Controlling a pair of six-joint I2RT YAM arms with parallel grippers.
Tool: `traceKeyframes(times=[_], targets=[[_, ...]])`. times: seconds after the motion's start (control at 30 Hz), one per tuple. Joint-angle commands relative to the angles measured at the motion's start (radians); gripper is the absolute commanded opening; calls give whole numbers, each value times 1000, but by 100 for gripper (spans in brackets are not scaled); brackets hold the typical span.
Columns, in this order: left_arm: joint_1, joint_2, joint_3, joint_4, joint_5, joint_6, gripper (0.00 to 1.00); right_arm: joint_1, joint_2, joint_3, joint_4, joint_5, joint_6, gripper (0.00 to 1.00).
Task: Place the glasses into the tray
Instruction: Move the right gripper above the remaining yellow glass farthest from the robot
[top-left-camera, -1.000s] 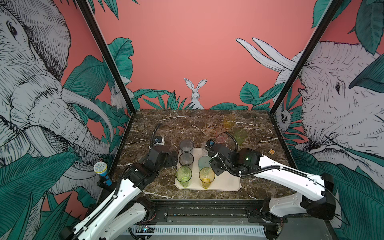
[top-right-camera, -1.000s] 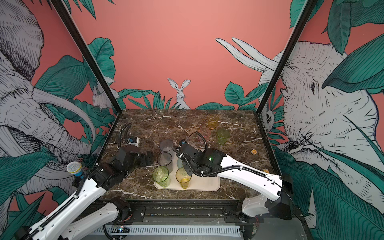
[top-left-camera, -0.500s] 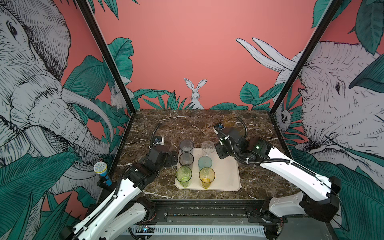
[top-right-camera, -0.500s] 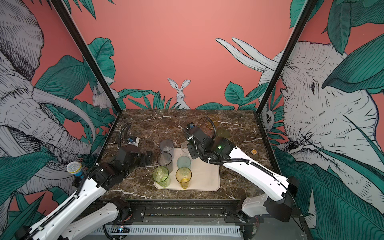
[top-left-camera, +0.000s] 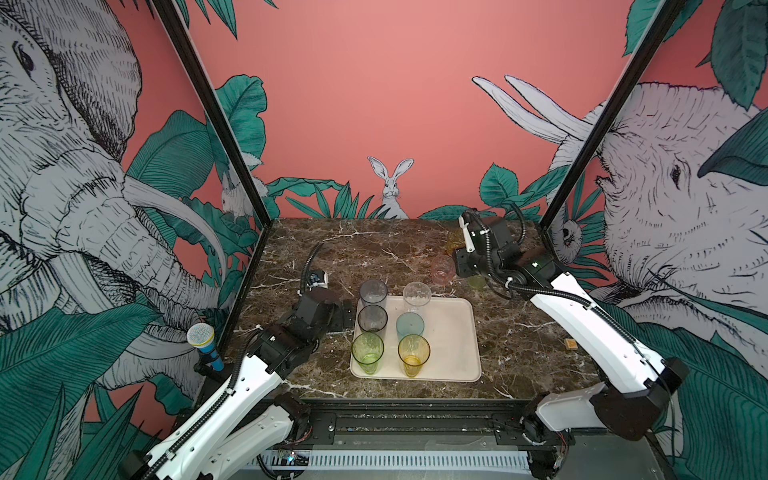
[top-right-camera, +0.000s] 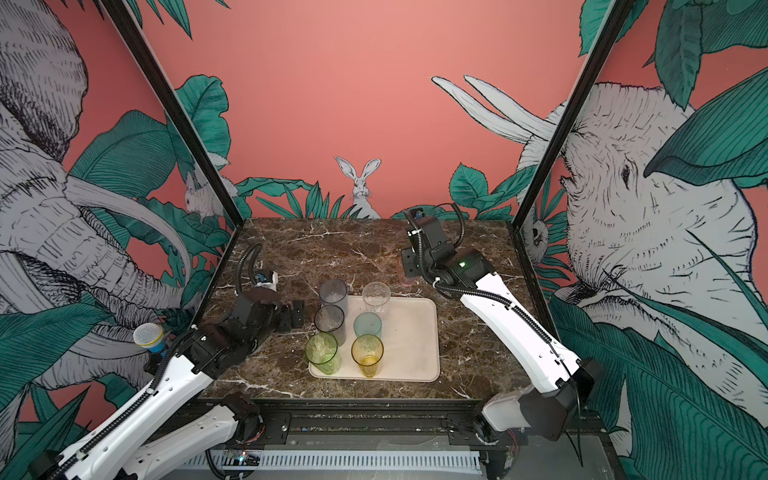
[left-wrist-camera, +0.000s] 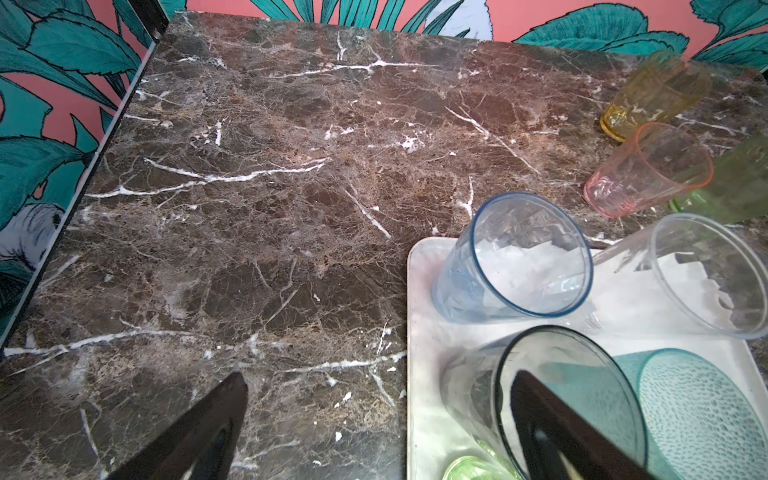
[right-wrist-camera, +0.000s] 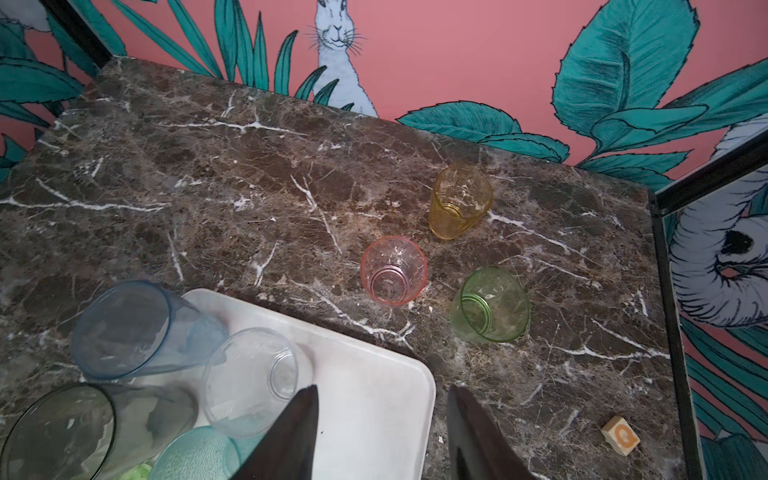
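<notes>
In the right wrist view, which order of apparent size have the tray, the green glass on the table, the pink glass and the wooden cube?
1. tray
2. green glass and pink glass, nearly alike; not ranked
3. wooden cube, clearly smallest

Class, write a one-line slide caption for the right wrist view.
Open right gripper; pink glass, amber glass and green glass stand on the table outside the tray.

dark marble tabletop (top-left-camera: 374, 249); salmon wall (top-left-camera: 374, 104); elephant (top-left-camera: 62, 166), rabbit (top-left-camera: 390, 183), leaf murals (top-left-camera: 241, 108); black corner posts (top-left-camera: 217, 124).
</notes>
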Motion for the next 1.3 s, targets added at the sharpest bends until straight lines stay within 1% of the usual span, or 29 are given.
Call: traceKeyframes(times=[0.0, 0.23, 0.4, 0.73, 1.0, 1.27], targets=[[7, -9, 28, 2, -23, 7, 99, -52, 38, 34, 66, -21, -35, 53], [7, -22, 24, -7, -18, -1, 99, -183, 171, 125, 114, -64, -42, 53], [6, -33, 12, -13, 8, -36, 99, -270, 297, 196, 113, -126, -7, 53], [7, -70, 10, -42, -1, -46, 99, -381, 490, 313, 89, -191, 40, 53], [8, -74, 11, -55, -1, -49, 99, -444, 647, 453, 23, -242, 62, 54], [7, -63, 16, -50, 13, -52, 99, -459, 761, 557, -14, -258, 72, 55]])
